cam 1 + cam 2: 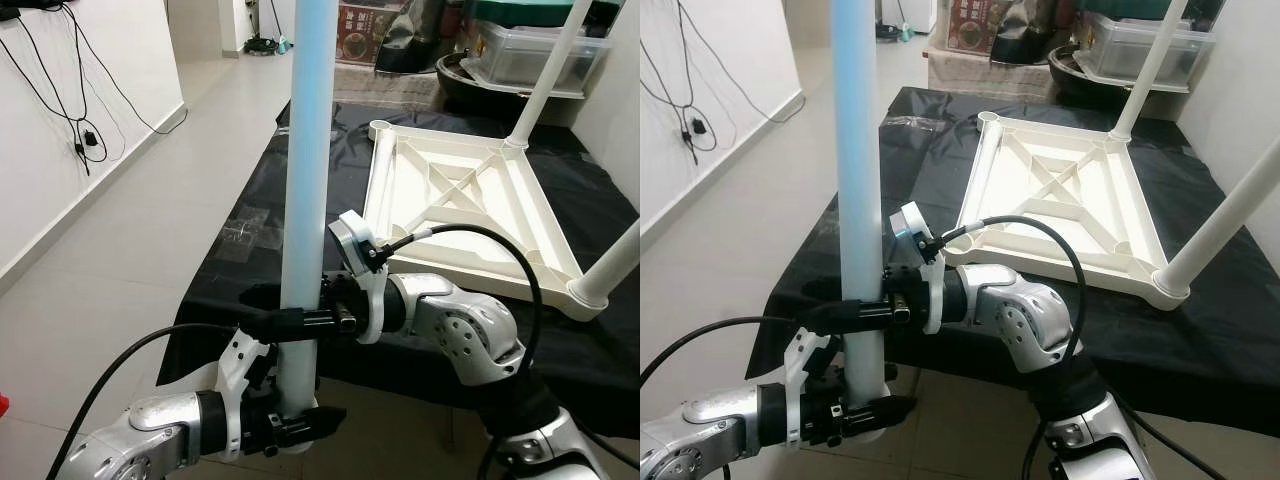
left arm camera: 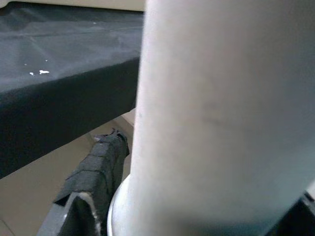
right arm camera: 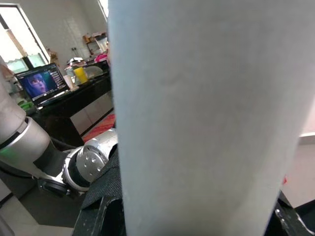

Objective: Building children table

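A black cloth [image 1: 300,190] covers the bench where the upturned tabletop [image 1: 470,205] lies with legs fitted. In front of its edge, a loose leg [image 1: 305,200] stands upright, with the right gripper [image 1: 290,322] clamped mid-tube and the left gripper [image 1: 300,425] gripping its base.

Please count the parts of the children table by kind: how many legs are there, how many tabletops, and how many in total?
Table legs: 3. One is held upright by the left tool and the right tool, and two stand fitted in corners of the tabletop.
Tabletops: 1, upside down on the black cloth.
Total: 4
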### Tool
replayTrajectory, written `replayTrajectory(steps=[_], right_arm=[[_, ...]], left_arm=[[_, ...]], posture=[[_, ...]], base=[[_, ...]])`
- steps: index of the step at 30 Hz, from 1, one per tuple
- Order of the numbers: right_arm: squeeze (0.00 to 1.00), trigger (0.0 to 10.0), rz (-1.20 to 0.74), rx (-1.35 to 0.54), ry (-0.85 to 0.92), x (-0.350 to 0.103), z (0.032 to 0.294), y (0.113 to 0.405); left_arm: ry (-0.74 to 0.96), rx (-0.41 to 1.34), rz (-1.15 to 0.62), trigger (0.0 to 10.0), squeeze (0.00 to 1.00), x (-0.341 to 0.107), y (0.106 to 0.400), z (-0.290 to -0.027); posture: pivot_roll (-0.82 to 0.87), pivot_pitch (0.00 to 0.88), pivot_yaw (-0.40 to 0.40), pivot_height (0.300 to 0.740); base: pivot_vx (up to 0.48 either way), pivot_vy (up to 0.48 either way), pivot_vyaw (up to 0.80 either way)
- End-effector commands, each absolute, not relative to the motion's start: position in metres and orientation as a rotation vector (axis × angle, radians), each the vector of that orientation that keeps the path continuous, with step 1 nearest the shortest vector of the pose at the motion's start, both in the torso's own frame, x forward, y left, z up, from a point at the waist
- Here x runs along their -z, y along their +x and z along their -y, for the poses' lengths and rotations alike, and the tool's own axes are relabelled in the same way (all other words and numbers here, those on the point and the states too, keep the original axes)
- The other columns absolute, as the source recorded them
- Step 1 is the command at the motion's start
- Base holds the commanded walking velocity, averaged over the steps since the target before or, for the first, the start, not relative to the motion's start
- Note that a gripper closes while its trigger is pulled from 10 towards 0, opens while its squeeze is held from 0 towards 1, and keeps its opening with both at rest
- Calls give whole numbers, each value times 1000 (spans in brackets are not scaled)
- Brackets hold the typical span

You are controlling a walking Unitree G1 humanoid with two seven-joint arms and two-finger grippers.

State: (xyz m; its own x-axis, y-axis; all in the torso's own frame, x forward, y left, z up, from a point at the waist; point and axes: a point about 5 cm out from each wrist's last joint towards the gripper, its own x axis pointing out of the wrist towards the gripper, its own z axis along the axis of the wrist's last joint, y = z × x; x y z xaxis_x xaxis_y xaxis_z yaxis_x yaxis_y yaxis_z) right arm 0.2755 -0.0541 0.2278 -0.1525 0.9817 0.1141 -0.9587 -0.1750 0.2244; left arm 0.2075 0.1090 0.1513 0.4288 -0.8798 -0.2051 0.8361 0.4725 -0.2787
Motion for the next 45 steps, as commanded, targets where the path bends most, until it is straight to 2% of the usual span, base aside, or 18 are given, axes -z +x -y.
replayTrajectory(steps=[1, 9, 10, 13, 16, 19, 22, 23, 25, 26, 28, 32, 33, 34, 45], right_arm=[[0, 0, -89, -1749, 257, -231, 52, 272], [0, 0, -55, -1686, 255, -238, 63, 283], [0, 0, -42, -1661, 257, -239, 67, 286], [0, 0, -23, -1617, 254, -241, 73, 292], [0, 0, 38, -1428, 225, -245, 92, 311], [0, 0, 58, -1363, 215, -245, 96, 317], [0, 0, 161, -982, 196, -250, 116, 348], [0, 0, 161, -982, 196, -250, 116, 348], [0, 0, 214, -762, 195, -254, 126, 361], [0, 0, 214, -762, 195, -254, 126, 361], [0, 0, 300, -534, 224, -261, 135, 367], [0, 0, 356, -398, 222, -265, 141, 367], [0, 1961, 361, -385, 222, -265, 141, 367], [0, 10000, 373, -359, 219, -265, 140, 367], [0, 10000, 426, -272, 251, -263, 123, 366]], left_arm=[[-141, 1074, -359, 10000, 1000, -149, 207, -108], [-122, 998, -293, 10000, 1000, -152, 208, -108], [-113, 978, -277, 10000, 0, -153, 208, -108], [-109, 935, -250, 10000, 0, -155, 210, -109], [-103, 713, -152, 10000, 0, -160, 224, -119], [-95, 654, -126, 10000, 0, -162, 228, -122], [-102, 458, -60, 10000, 0, -166, 238, -132], [-102, 458, -60, 10000, 0, -166, 238, -132], [-119, 385, -31, 10000, 0, -169, 241, -133], [-119, 385, -31, 10000, 0, -169, 241, -133], [-118, 309, 5, 10000, 0, -174, 245, -134], [-112, 246, 30, 10000, 0, -178, 248, -136], [-112, 239, 33, 10000, 0, -179, 248, -136], [-111, 219, 38, 10000, 0, -179, 249, -137], [-89, 184, 70, 10000, 0, -179, 253, -136]], posture=[[99, 105, -54, 740], [100, 101, -57, 740], [103, 101, -56, 740], [105, 100, -57, 740], [109, 96, -61, 740], [109, 96, -61, 740], [107, 88, -61, 740], [107, 88, -61, 740], [105, 84, -59, 740], [105, 84, -59, 740], [106, 83, -59, 740], [108, 78, -62, 740], [108, 78, -62, 740], [110, 73, -63, 740], [107, 69, -64, 740]], base=[[0, 0, 0], [0, 0, 0], [0, 0, 0], [0, 0, 0], [0, 0, 0], [0, 0, 0], [0, 0, 0], [0, 0, 0], [0, 0, 0], [0, 0, 0], [0, 0, 0], [0, 0, 0], [0, 0, 0], [0, 0, 0], [45, 0, 0]])
